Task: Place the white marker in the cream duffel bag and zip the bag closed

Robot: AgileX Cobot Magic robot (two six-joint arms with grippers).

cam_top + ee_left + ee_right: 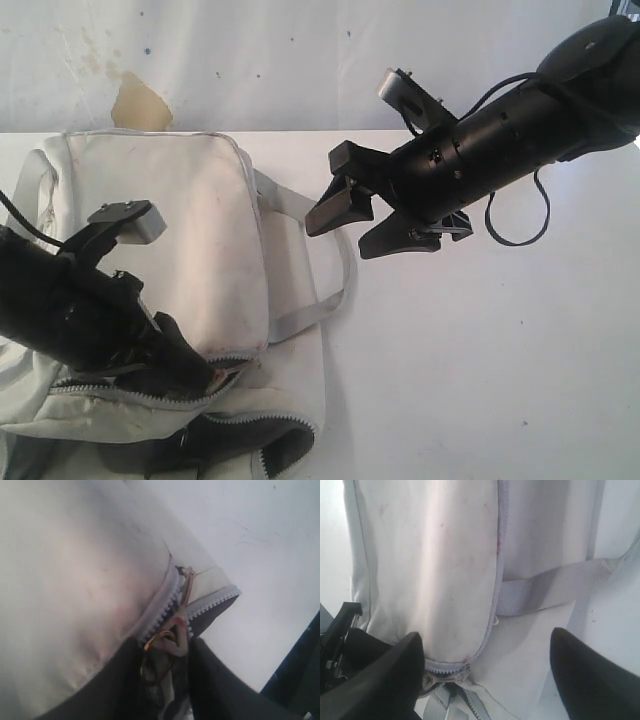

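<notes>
We see our left tool (165, 642) closing around the zipper pull (177, 629) of the partly open bag (190, 220), which lies by the bench's (500, 350) left edge. Our right tool (340, 238) hangs wide apart near the strap (300, 320).

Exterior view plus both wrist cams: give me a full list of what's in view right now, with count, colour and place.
cream duffel bag: one, cream-white with pinkish stains, on the table's left side, mouth partly open showing dark lining
grey strap: one loop seen, grey, on the bag's right flank
zipper: one, grey, teeth rows parted around the open mouth
zipper pull: one, pinkish-orange, at the zipper's end
white marker: none visible
table: one, white, under everything
wall stain: one, tan, on the white wall behind the bag
left tool: one, black, fingers either side of the zipper pull, grip unclear
right tool: one, black, open, empty, raised near the strap
</notes>
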